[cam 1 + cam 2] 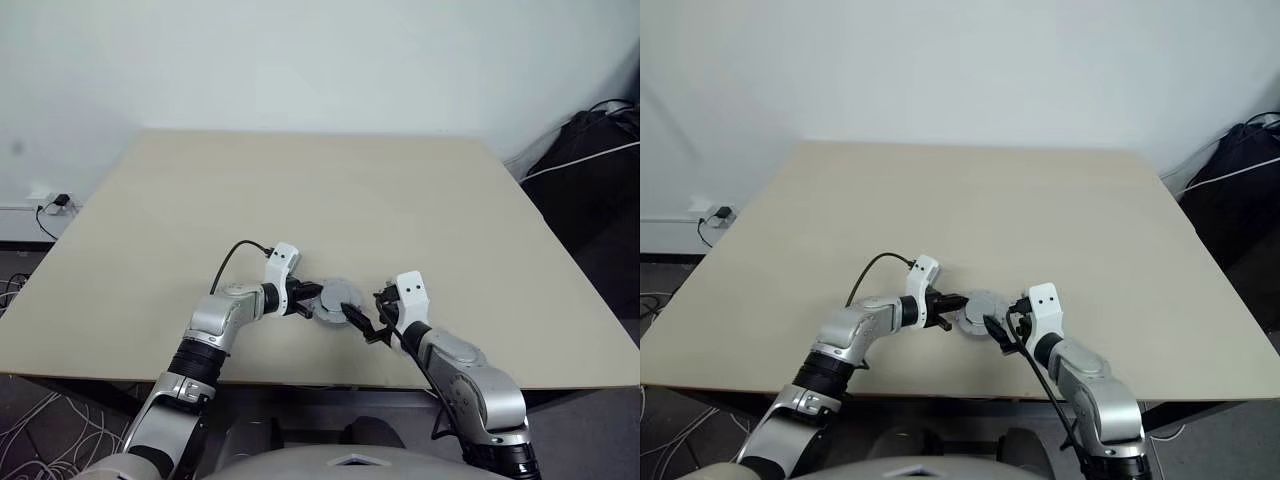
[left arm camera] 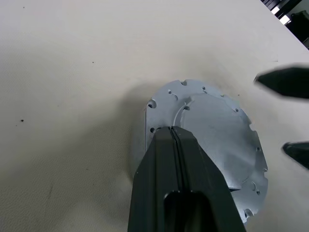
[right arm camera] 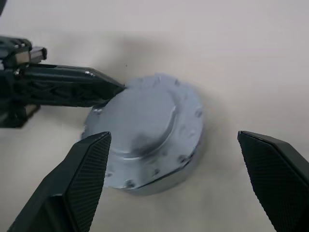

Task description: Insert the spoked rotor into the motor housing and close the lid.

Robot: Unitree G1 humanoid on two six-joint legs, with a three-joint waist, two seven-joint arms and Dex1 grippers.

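The lid [image 3: 145,133] sits smooth face up with its raised centre showing, on top of a round body that I take to be the motor housing, near the front edge of the table [image 1: 330,190], between my two grippers. From the lid, my left gripper [image 3: 113,87] comes in from about ten o'clock in the right wrist view, its two fingers pressed together with nothing between them, the tips resting on the lid's rim. My right gripper [image 3: 190,159] hangs just off the lid with its fingers spread wide, one to either side, holding nothing.

The lid looks tipped, one edge riding higher than the other, so I judge it is on but not fully seated. To finish well, I would keep the left tips steady as a stop so the stack cannot slide, then bring the right fingers down on the high edge and press evenly. Pushing off-centre could skate the whole stack across the smooth table.
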